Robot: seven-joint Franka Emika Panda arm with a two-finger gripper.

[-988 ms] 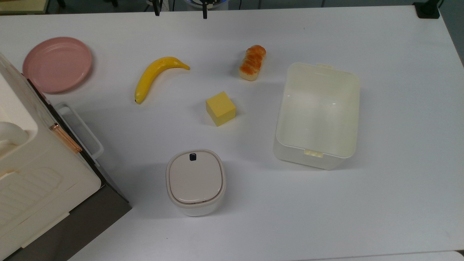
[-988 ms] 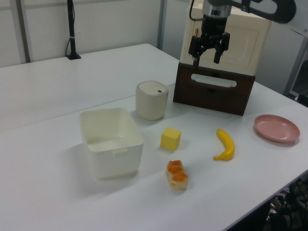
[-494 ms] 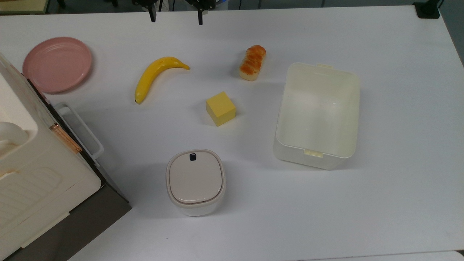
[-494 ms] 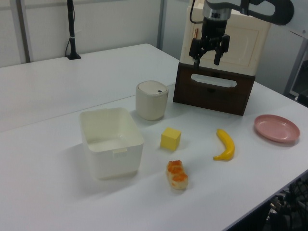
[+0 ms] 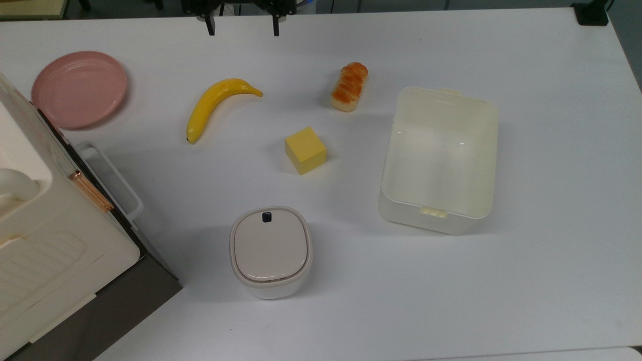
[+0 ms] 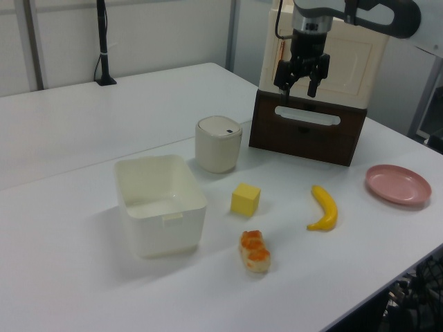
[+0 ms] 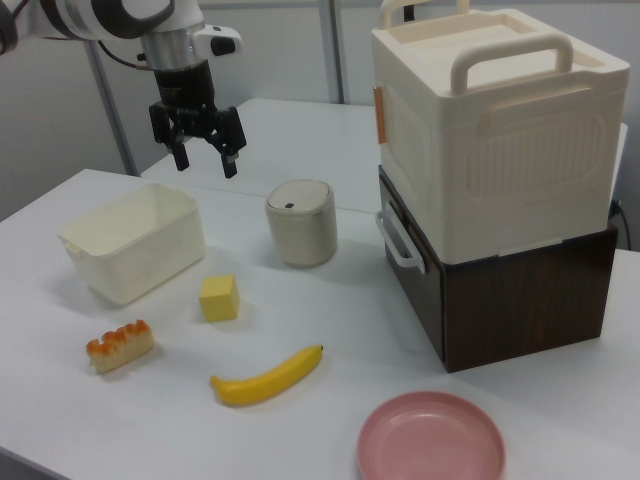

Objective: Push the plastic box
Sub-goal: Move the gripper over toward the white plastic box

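The claw (image 7: pixel 205 158) is held spread and empty, high above the counter (image 5: pixel 551 276), well apart from the plastic box (image 5: pixel 440 159), which is seen upright beside the yellow cube (image 5: pixel 305 150).

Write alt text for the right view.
A robot gripper, fingers open, hangs above a white table, off to the side of a cream translucent plastic box. Nearby lie a yellow cube, a lidded white bin, a banana and a pink plate.

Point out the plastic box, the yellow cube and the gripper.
plastic box (image 5: pixel 401 150), top view, on its left wall.
yellow cube (image 5: pixel 305 148), top view, on its top face.
gripper (image 7: pixel 205 157), right view, midway between the open fingertips.
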